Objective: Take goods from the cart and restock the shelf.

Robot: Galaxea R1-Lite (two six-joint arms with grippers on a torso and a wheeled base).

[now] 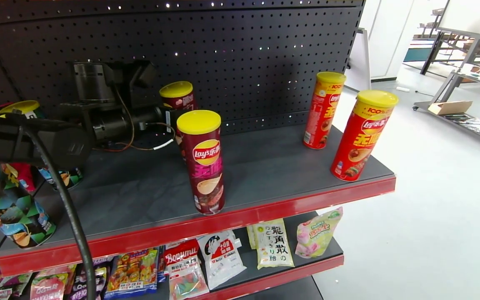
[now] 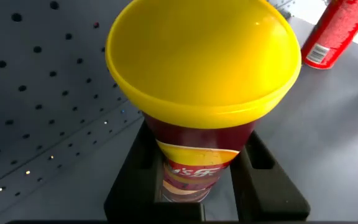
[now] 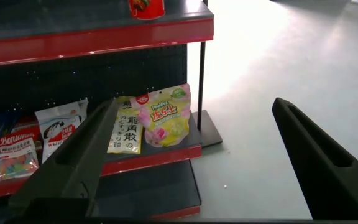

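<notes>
The black pegboard [image 1: 244, 50] fills the upper part of the head view. Below it the grey shelf [image 1: 140, 196] with a red front edge crosses the middle of the frame. The left arm [image 1: 36, 137] comes in from the left edge over this shelf.

The left gripper [image 2: 197, 152] is clenched on the maroon can [image 1: 178, 95], just left of centre in the head view and close to the pegboard. This can stands upright with its long axis vertical and its yellow lid up. The black fingers [image 2: 138, 180] press its body from both sides, well below the lid. Its label shows a yellow band with pale lettering, too cropped to make out.

A second maroon can [image 1: 201, 162] stands upright in front of it, near the shelf's red edge at centre. Its label faces the camera, with a round red-and-yellow logo above large characters.

Two red cans [image 1: 322, 110] [image 1: 363, 135] stand upright at the right, both yellow-lidded with large yellow characters. A patterned can [image 1: 13, 208] stands at the lower left.

Printed snack bags [image 1: 223, 258] lie on the lower shelf at the bottom.

The right gripper [image 3: 194, 106] is spread wide, holding nothing.
</notes>
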